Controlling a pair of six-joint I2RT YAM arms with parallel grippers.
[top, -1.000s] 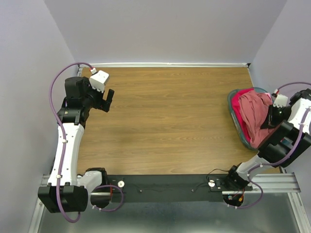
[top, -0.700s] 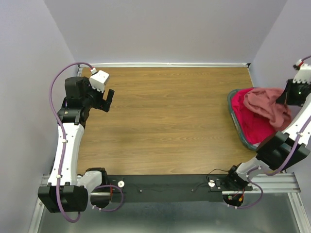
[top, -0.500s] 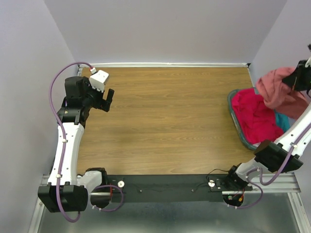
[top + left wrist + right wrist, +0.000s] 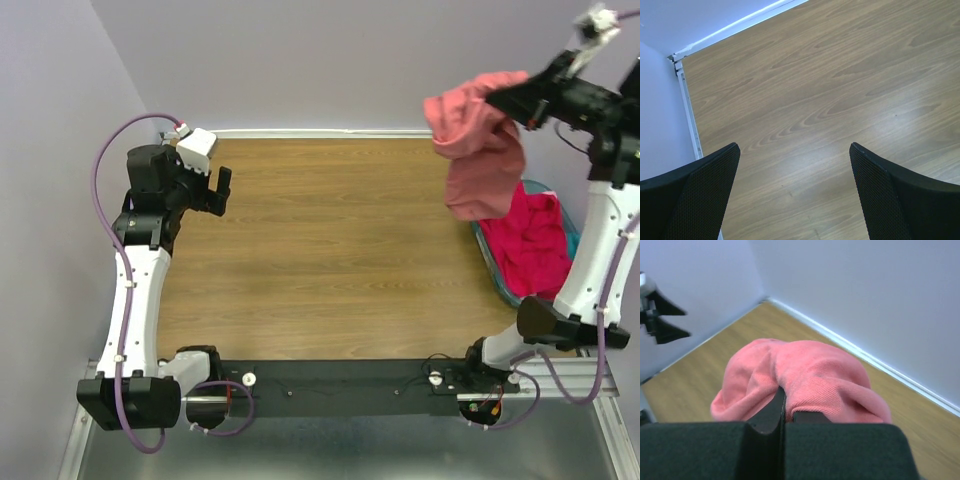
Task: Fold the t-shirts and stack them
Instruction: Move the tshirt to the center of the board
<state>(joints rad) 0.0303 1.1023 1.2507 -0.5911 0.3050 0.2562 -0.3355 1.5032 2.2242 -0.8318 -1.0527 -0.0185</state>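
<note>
My right gripper (image 4: 497,95) is raised high at the back right and shut on a salmon-pink t-shirt (image 4: 478,150), which hangs bunched in the air over the table's right side. In the right wrist view the pink cloth (image 4: 805,377) drapes over my closed fingers (image 4: 771,410). A magenta-red t-shirt (image 4: 535,240) lies crumpled in the round teal basket (image 4: 490,255) at the right edge, with a bit of teal cloth (image 4: 572,243) beside it. My left gripper (image 4: 222,190) hovers open over the far left of the table, nothing between its fingers (image 4: 880,195).
The wooden table (image 4: 330,250) is walled at the back and on both sides. A white strip (image 4: 735,25) runs along the back edge. The black rail (image 4: 330,385) holding the arm bases runs along the near edge.
My right arm has lifted the salmon-pink t-shirt out of the basket, up and to the left, uncovering the magenta-red shirt. The left arm has shifted slightly toward the back.
</note>
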